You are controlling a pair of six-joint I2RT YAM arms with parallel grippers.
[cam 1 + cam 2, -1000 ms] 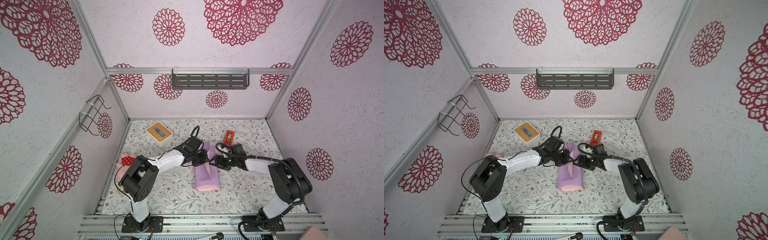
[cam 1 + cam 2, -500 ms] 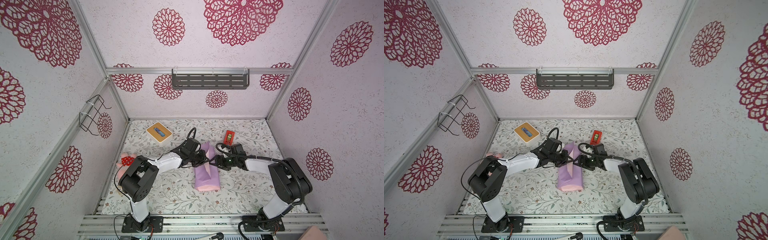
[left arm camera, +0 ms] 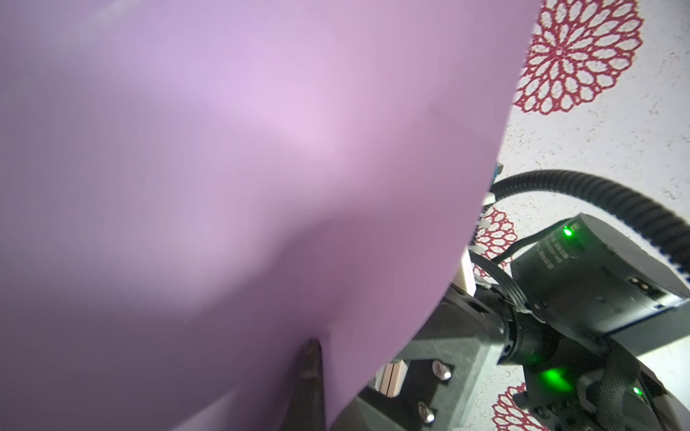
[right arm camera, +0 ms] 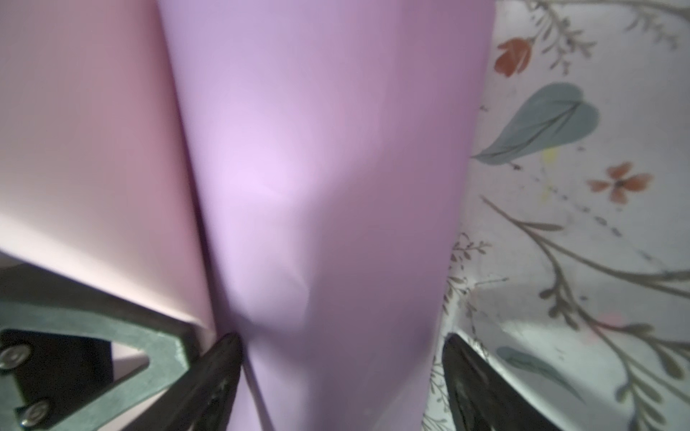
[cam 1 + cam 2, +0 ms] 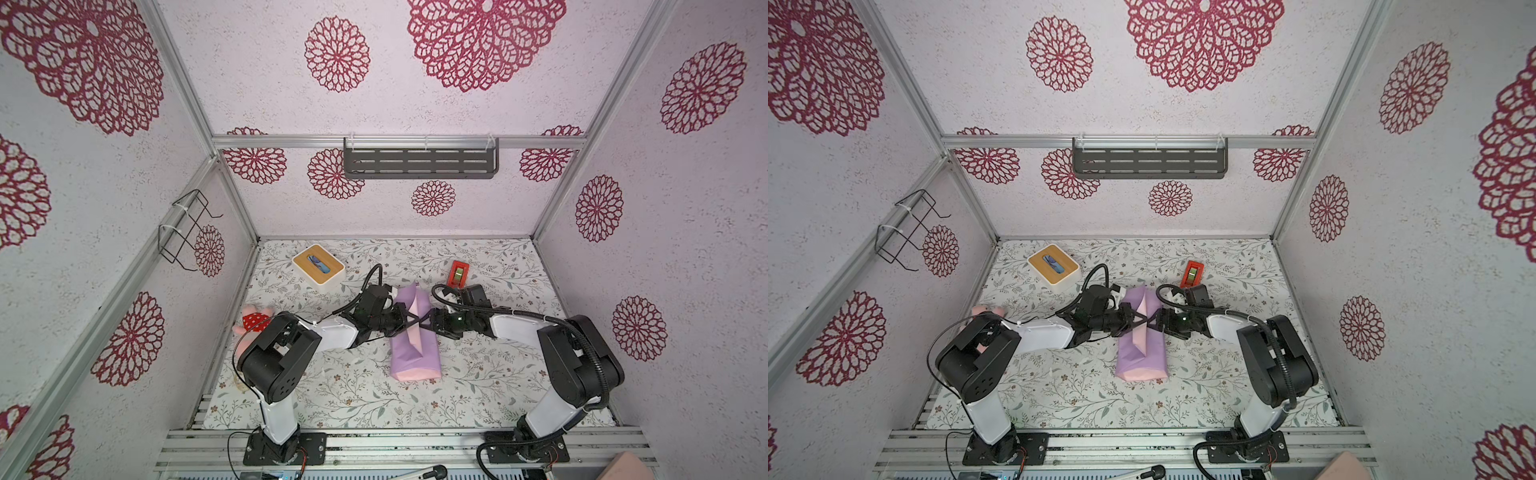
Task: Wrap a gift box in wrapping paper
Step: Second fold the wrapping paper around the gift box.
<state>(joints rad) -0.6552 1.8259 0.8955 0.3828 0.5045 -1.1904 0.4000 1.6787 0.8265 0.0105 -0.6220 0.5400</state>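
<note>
The wrapping paper [image 5: 415,340] lies folded into a long lilac bundle mid-table, with a pale pink flap along its top and pink at its near end. It shows in both top views. The gift box is hidden under it. My left gripper [image 5: 405,322] reaches in from the left, shut on the wrapping paper at the top of the bundle. One dark fingertip [image 3: 310,373] shows against the lilac sheet [image 3: 242,168]. My right gripper [image 4: 343,373] comes in from the right, open, its fingers [image 4: 224,373] set either side of the bundle's lilac side face [image 4: 317,186].
A white tissue box with a wooden top [image 5: 318,264] stands at the back left. A red tape dispenser [image 5: 459,272] sits behind the right wrist. A pink plush toy [image 5: 253,320] lies by the left wall. The floral table cover [image 5: 353,395] spreads in front.
My left gripper has turned slightly in place, still holding the paper. The right arm and the bundle have barely moved.
</note>
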